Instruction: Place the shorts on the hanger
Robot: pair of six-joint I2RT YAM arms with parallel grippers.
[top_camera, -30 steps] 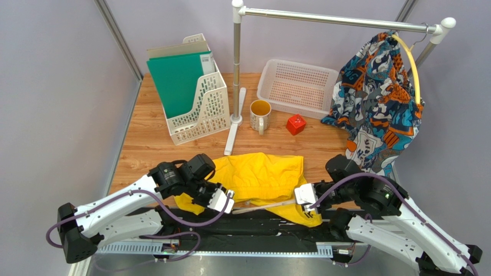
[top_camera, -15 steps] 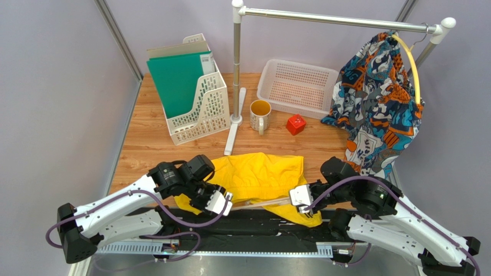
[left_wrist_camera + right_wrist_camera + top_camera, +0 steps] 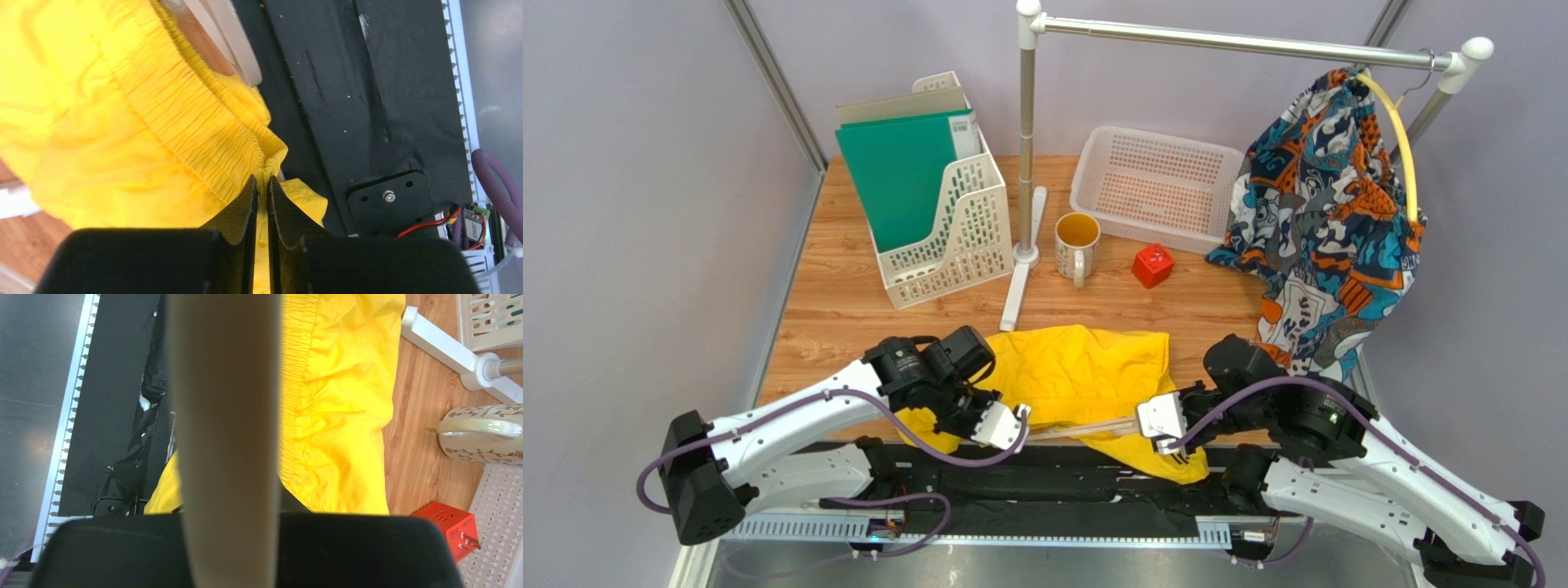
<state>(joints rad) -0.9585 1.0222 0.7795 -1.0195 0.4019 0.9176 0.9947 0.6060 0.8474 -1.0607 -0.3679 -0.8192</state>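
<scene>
1. The wooden table point(image 3: 830, 321) is carrying a black mat point(image 3: 1063, 473) along its near edge.
2. A white file rack point(image 3: 946, 239), a clothes-rail foot point(image 3: 1021, 279), a mug point(image 3: 1076, 248), a red cube point(image 3: 1154, 265) and a white basket point(image 3: 1155, 186) are standing across its far half.
3. The yellow shorts point(image 3: 1081, 374) are lying crumpled near the middle, spilling onto the mat.

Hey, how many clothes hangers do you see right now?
2. The beige hanger is over the yellow shorts at the near edge, gripped by the right tool. The thin yellow hanger hangs on the rail at far right, carrying a patterned garment.
</scene>
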